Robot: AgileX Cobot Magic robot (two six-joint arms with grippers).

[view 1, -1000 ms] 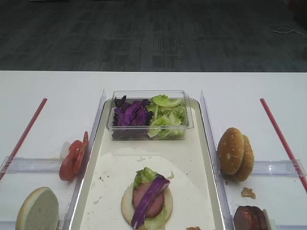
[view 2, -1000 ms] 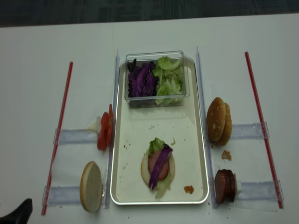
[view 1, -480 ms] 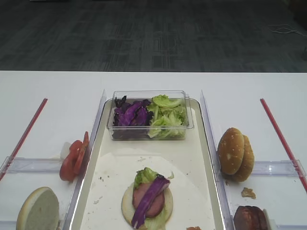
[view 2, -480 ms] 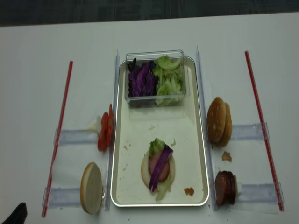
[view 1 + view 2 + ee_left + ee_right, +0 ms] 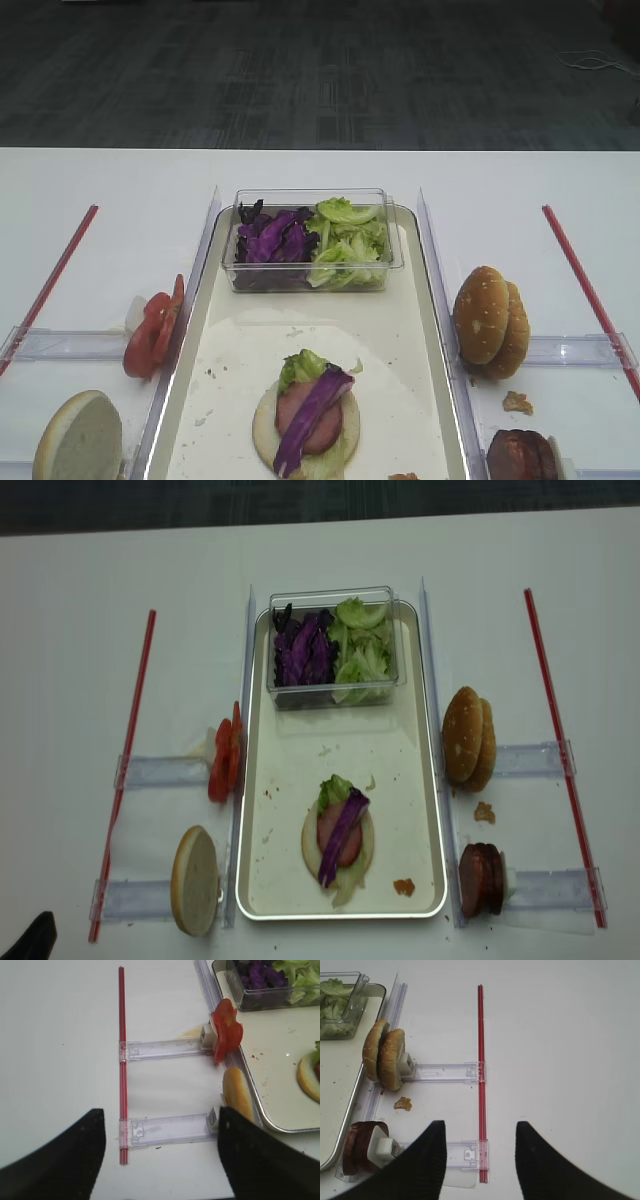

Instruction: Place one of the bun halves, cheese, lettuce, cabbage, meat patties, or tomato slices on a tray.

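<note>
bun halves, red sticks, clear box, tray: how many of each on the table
bun halves: 4
red sticks: 2
clear box: 1
tray: 1
total: 8

Clear box (image 5: 312, 240): at tray's far end.
Red strips (image 5: 127, 765): one each side.
Clear holders (image 5: 447, 1072): flat on table (image 5: 120, 190).
Crumb (image 5: 403, 1104): near right holders.
</note>
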